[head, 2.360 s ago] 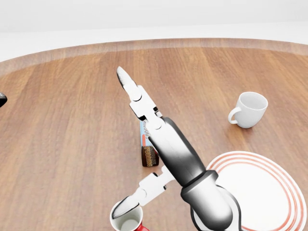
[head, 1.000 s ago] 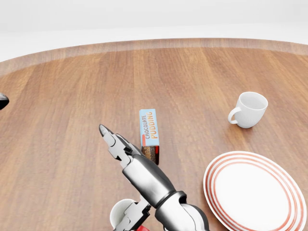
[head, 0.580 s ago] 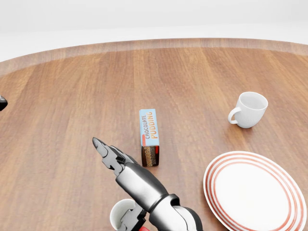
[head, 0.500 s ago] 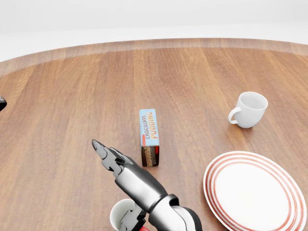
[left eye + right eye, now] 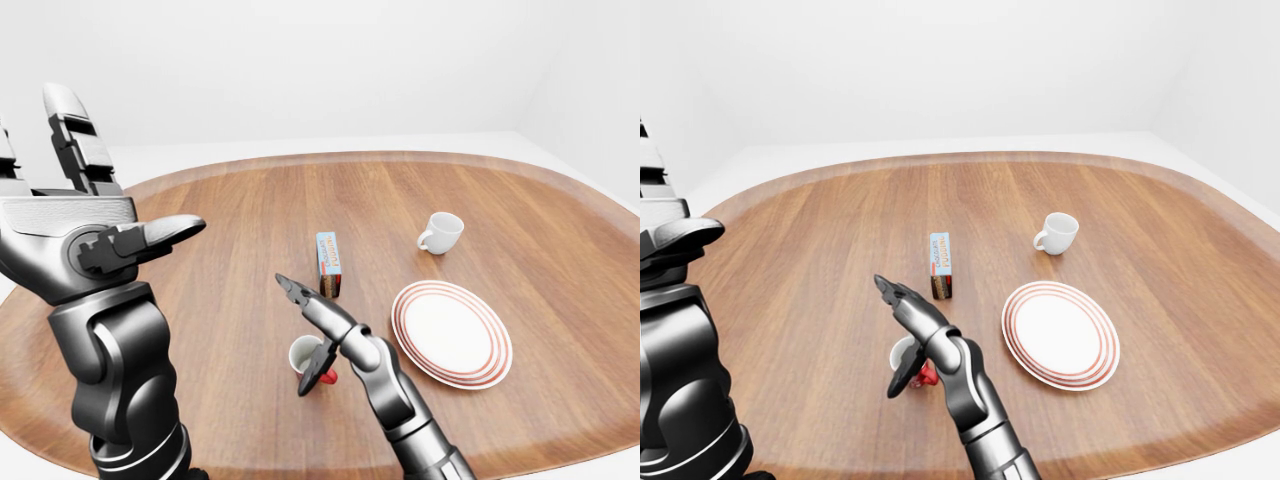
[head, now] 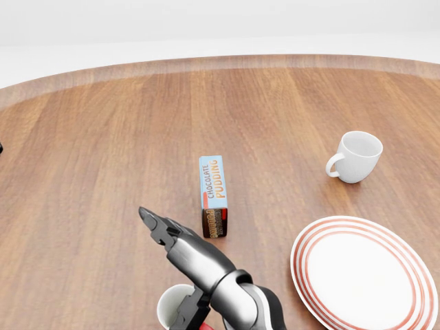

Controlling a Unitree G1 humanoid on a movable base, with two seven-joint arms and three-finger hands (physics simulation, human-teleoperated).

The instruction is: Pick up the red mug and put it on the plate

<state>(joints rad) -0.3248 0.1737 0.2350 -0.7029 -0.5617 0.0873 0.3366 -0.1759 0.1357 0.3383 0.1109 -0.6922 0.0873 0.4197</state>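
broadly, the rounded brown wooden tabletop point(image 5: 230, 300) filled most of every view, with a paler band along its rim. the left robot hand point(image 5: 90, 225), grey metal with dark joints, stood raised high at the left of the left-eye view, well apart from everything on the wood; its fingers point(image 5: 70, 135) were spread wide and pointing up, thumb out to the right, holding nothing. the right robot hand point(image 5: 305, 335) reached in from the bottom of the left-eye view, its fingers parted: one long finger pointed up and to the left above the wood, while a dark lower finger hung down at the mug's rim. whether that finger touched the mug could not be told, and the fingers did not close round it.

the round white plate with red rings point(image 6: 361, 271) lay flat near the bottom right of the head view, nothing on it. the plain white ceramic cup point(image 6: 357, 157) stood upright above the plate, handle turned left. the small blue and orange chocolate pudding box point(image 6: 213, 194) stood on end near the middle, just above the right hand. the red mug with a white inside point(image 5: 312, 360) stood upright on the tabletop, left of the plate and apart from it, partly hidden by the right hand.
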